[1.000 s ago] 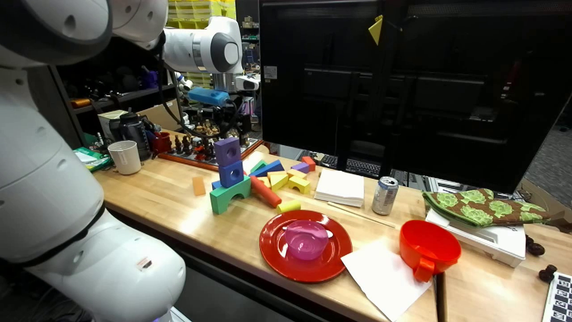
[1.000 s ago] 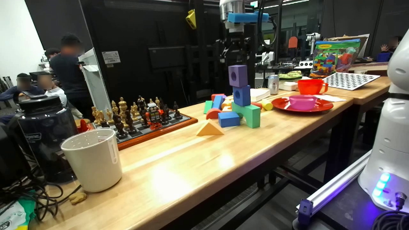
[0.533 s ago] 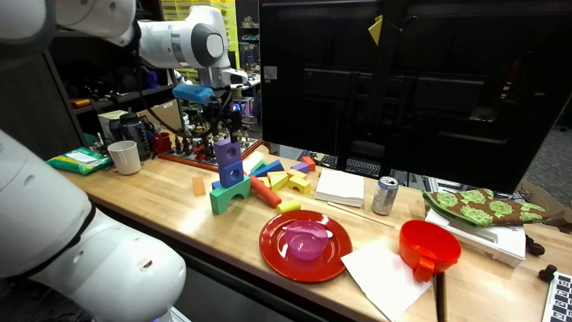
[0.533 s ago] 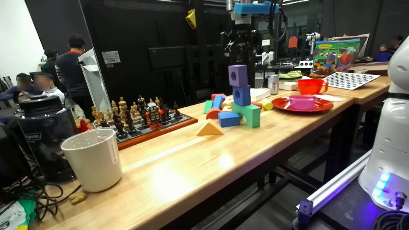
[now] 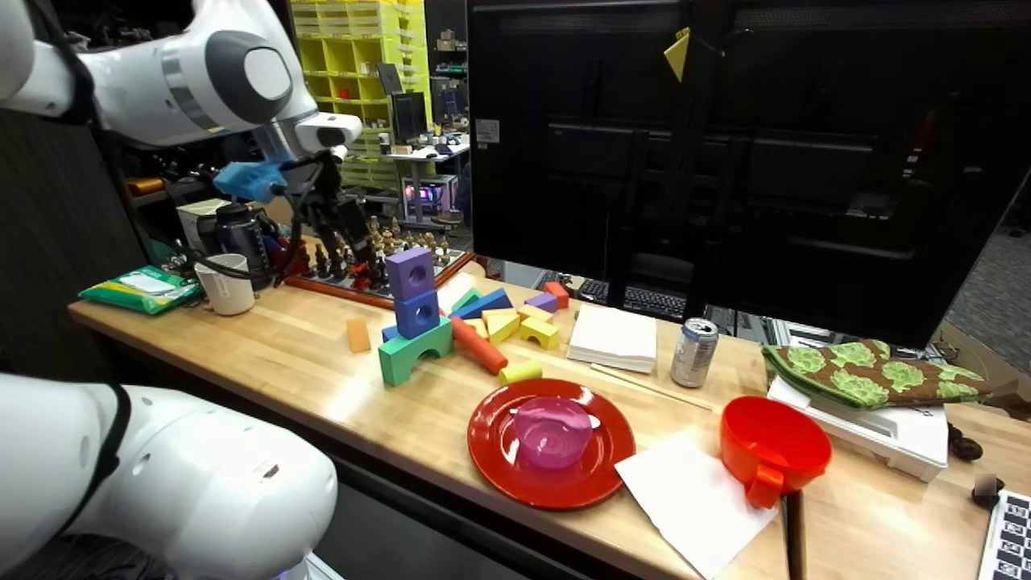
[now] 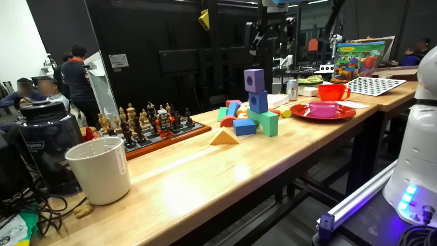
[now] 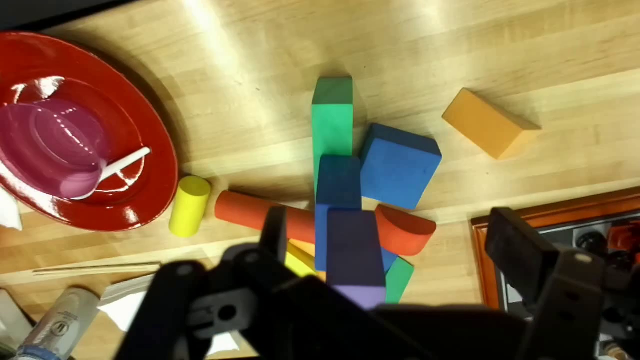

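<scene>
**Black two-fingered tool [image 7: 395, 232] gaping wide over pale wooden worktop [image 7: 425, 60]**

Boxy purple block [image 7: 356, 247] tops a multicoloured stack [image 7: 339, 185], lower middle of the wrist view. Room-wise, in an exterior view: yellow shelving [image 5: 354, 36] upper left, black flat panel [image 5: 805, 185] upper right.

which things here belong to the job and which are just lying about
Likely in the job:
open black hand
purple block with round hole, on top
blue block with round hole, beneath it
green arch block, at the base

Apparently just lying about:
glossy red round plate
translucent pink bowl, on that plate
silver metal can
</scene>
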`<state>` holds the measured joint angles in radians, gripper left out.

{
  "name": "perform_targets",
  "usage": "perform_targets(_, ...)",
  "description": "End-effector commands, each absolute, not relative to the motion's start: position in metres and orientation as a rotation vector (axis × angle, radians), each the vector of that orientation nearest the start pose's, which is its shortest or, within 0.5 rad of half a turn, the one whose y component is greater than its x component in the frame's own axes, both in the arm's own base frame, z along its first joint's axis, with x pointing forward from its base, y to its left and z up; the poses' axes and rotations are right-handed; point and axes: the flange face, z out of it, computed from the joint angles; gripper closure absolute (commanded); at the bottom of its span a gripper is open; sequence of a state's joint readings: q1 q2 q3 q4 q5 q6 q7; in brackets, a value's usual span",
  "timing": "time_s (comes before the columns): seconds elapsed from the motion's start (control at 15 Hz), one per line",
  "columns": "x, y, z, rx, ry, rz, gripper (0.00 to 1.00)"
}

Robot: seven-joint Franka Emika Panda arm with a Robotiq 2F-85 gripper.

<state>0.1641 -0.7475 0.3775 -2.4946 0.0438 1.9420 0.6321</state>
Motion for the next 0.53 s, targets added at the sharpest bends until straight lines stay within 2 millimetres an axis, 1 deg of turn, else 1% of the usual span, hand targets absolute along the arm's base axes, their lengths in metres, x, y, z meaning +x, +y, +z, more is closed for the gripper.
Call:
perform_targets(0.0,0.248,0.217,0.498,-3.175,0.294,-0.577,0.0)
perform_targets(0.2,0.223,0.235,0.464,-3.131,0.312,-0.683,0.0)
perform_targets(0.4,0.211,0.245,0.436,-3.073,0.347,-0.772,0.0)
perform_targets(0.47,0.216,0.261,0.442,-3.061,0.372,-0.794,0.0)
